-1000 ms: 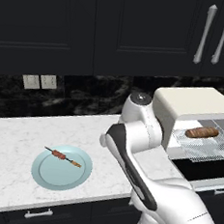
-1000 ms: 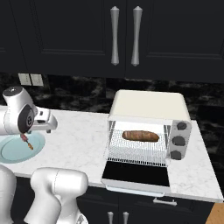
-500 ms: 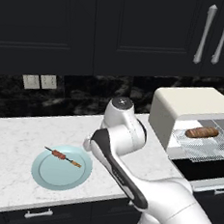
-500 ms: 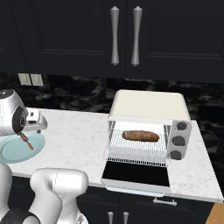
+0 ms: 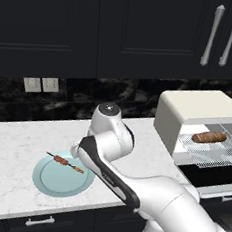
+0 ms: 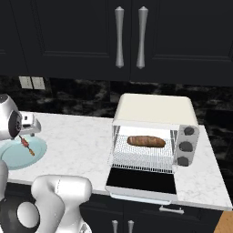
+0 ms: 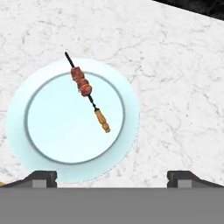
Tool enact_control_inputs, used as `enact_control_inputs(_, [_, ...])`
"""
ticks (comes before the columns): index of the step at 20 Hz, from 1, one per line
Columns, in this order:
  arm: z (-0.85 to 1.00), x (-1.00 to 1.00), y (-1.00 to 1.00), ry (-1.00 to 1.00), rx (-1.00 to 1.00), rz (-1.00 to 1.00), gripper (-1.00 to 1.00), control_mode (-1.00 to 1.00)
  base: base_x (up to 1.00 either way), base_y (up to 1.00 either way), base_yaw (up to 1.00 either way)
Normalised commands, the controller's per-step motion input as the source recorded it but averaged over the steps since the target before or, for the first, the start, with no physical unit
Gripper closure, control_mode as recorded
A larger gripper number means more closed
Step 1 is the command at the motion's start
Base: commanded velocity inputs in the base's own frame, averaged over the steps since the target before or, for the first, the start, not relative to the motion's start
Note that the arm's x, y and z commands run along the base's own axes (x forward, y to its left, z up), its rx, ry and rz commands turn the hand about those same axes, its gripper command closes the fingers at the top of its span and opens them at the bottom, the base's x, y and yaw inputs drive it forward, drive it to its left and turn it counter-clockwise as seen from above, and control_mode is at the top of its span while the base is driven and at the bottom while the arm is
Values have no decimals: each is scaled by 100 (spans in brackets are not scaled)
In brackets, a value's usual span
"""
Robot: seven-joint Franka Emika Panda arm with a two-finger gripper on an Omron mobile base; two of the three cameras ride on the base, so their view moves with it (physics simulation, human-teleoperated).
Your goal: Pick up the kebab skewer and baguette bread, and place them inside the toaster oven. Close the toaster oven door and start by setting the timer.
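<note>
The kebab skewer (image 7: 87,94) lies slanted across a pale blue plate (image 7: 52,135) on the white marble counter, its reddish chunks near one end. My gripper (image 7: 112,178) hangs open above the plate's near rim, its fingertips (image 7: 41,177) wide apart and holding nothing. From the base views, the skewer (image 5: 65,163) (image 6: 27,146) sits left of the arm. The baguette bread (image 5: 210,137) (image 6: 145,141) rests on the wire rack inside the cream toaster oven (image 6: 154,109). The toaster oven door (image 6: 142,181) is folded down flat, open.
The oven has three dark knobs (image 6: 185,146) on its right side. Wall outlets (image 5: 40,84) sit on the black backsplash behind the plate. Dark cabinets with silver handles (image 6: 131,36) hang above. Bare marble counter (image 6: 77,141) runs between plate and oven.
The arm has swung left, away from the oven, and now stands over the plate. The gripper stayed open. Skewer and bread have not moved.
</note>
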Motion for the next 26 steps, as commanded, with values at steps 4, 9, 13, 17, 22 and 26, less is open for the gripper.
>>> enact_control_inputs(4, [-12,17,44,0,0,7,-100,-100,0,0,0])
enact_control_inputs(9, [-18,7,40,0,0,4,-100,-100,0,0,0])
enact_control_inputs(13, [-16,5,32,0,0,3,-100,-100,0,0,0])
enact_control_inputs(17, [-7,16,18,0,1,2,-100,-100,0,0,0])
enact_control_inputs(22, [-14,32,0,0,0,2,-100,-100,0,0,0])
enact_control_inputs(26, [-23,31,3,0,0,3,-100,-100,0,0,0])
